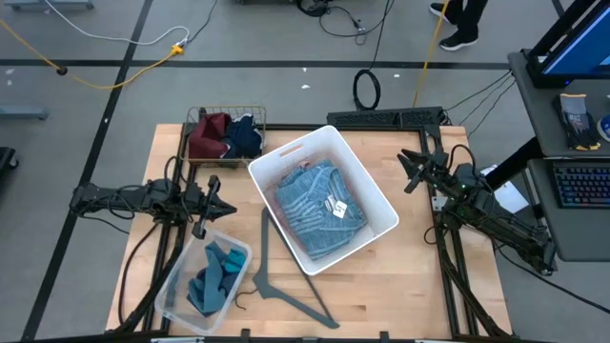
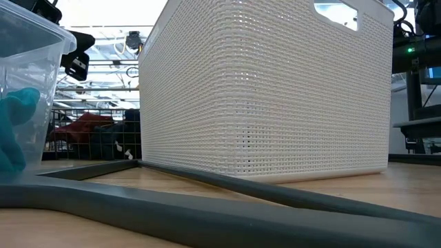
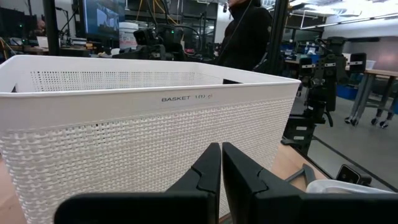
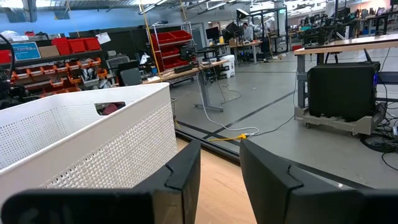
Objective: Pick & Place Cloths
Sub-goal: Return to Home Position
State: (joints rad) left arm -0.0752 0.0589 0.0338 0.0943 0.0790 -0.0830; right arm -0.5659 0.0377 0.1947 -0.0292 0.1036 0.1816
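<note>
A light-blue shirt with a white tag [image 1: 319, 205] lies in the white basket [image 1: 372, 181] at the table's middle. Maroon [image 1: 208, 135] and navy [image 1: 246, 136] garments fill the wire basket [image 1: 225, 114] at the far left. A teal garment [image 1: 214, 274] sits in the clear plastic bin [image 1: 181, 276] at the near left; it also shows in the low view [image 2: 17, 127]. My left gripper [image 1: 221, 205] hovers shut between the bin and the white basket, its fingers [image 3: 221, 168] facing the basket wall. My right gripper [image 1: 412, 170] hovers open to the right of the white basket [image 4: 87, 143].
A grey plastic hanger [image 1: 276, 281] lies flat on the table, near the white basket's near side, and crosses the low view [image 2: 227, 200]. A keyboard [image 1: 381, 118] sits at the far edge. A person [image 3: 245, 34] stands beyond the table. Bare wood lies near right.
</note>
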